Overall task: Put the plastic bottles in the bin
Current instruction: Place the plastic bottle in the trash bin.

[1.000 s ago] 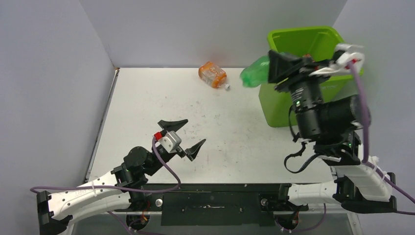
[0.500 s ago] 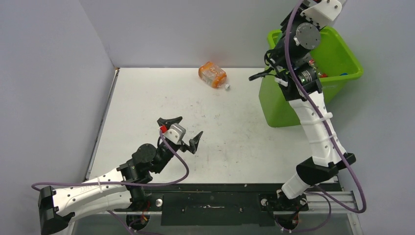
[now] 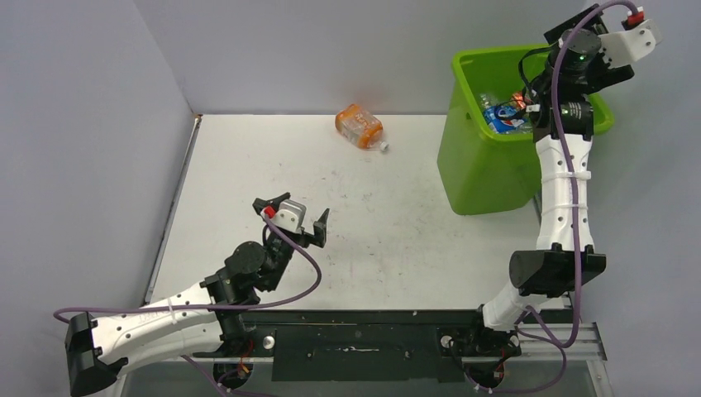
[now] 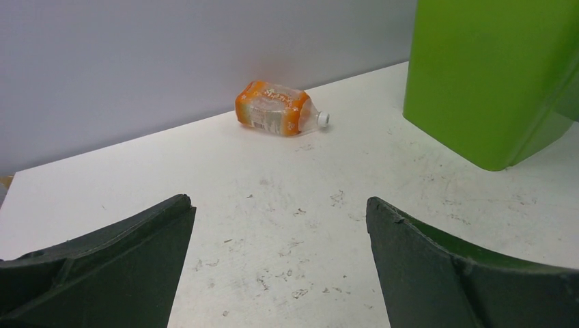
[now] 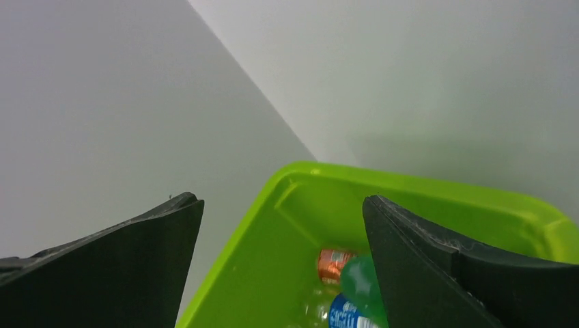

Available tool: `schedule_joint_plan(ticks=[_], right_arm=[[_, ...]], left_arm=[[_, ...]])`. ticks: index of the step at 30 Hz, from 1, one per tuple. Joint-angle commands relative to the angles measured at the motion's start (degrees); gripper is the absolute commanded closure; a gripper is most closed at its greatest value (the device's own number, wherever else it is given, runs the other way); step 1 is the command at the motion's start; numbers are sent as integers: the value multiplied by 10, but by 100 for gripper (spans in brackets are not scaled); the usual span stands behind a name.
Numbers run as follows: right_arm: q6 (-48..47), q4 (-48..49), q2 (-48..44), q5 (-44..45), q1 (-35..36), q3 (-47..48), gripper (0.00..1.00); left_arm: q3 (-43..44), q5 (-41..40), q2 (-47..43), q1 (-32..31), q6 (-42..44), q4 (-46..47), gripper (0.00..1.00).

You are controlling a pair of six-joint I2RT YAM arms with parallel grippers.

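One orange bottle [image 3: 360, 126] is out on the counter [image 3: 240, 165], lying on its side close to the back wall [image 3: 331, 50], white cap [image 4: 324, 119] pointing toward the bin [image 3: 484, 174]. It sits well apart from the bin and from both arms. The rest that I can see are inside the bin: a green bottle [image 5: 358, 280], a blue-label bottle [image 3: 503, 116] and an orange-labelled one, piled at the bottom.

Handling guess:
- empty crushed PET, so very light
- thin walls will cave under squeeze
- smooth film label, likely slippery
- may skid or roll if nudged on the counter instead of being gripped

Best grip is probably across the flattened label section at mid-body, jaws square to the long axis. Avoid the neck and cap end: too narrow, and the bottle would pivot.

Pose:
- left hand [image 3: 292, 208] is well above the counter, forearm stretched out, wrist tipped up. Fingers are spread wide with nothing between them. Its wrist view looks straight at the orange bottle, roughly centred between the fingers but far off.
- right hand [image 5: 281, 199] is raised high, arm near vertical, wrist bent over the bin's right rim. Fingers are spread and empty, with the bin's open mouth below.

Left arm looks like the natural one for the orange bottle. That's a long forward reach.
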Motion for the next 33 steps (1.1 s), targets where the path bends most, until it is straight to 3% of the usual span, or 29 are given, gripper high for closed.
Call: schedule_joint_plan(ticks=[1, 4, 6, 11, 14, 19, 26, 33], right_arm=[[106, 24, -29, -124, 5, -18, 10], [71, 63, -37, -124, 67, 12, 10], [-1, 108, -53, -104, 137, 10, 10], [-124, 217, -123, -114, 307, -115, 10], [-106, 194, -139, -133, 362, -183, 10], [-63, 202, -127, -217, 387, -310, 10], [-90, 228, -8, -265, 380, -357, 10], [-18, 304, 87, -337, 285, -418, 8]], left_arm=[[5, -34, 11, 3, 11, 44, 4], [12, -41, 25, 12, -1, 40, 4], [18, -41, 32, 24, -23, 30, 4], [23, -31, 40, 52, -66, 12, 4], [21, -29, 45, 61, -70, 10, 4], [25, -31, 55, 62, -76, -5, 4], [31, -11, 59, 57, -44, -22, 4], [46, -4, 78, 57, -51, -51, 4]])
